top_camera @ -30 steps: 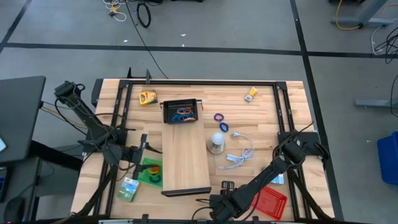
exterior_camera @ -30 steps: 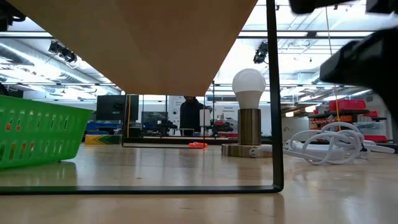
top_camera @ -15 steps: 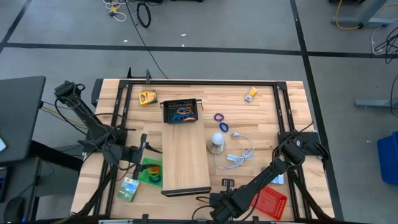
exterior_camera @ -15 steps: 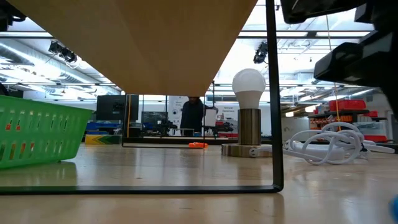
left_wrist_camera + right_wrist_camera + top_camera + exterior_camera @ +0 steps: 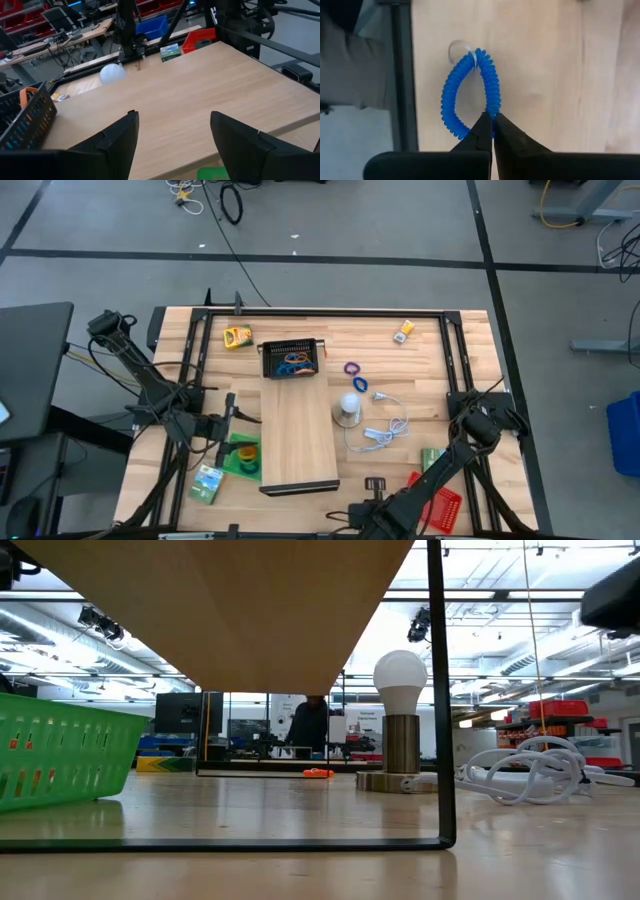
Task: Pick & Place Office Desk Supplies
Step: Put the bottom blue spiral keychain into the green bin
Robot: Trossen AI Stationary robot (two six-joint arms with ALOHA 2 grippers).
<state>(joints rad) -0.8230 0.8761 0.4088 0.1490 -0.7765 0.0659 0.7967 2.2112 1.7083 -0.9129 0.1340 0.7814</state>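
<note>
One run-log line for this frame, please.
right gripper: shut on blue coil band, near table's front edge | left gripper: open, beside wooden board

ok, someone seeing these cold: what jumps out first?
Probably the blue coil band, pinched in the shut right gripper at the table's near edge beside the red mesh tray. Next, the long pale board down the table's middle, with the white bulb lamp just to its right.
</note>
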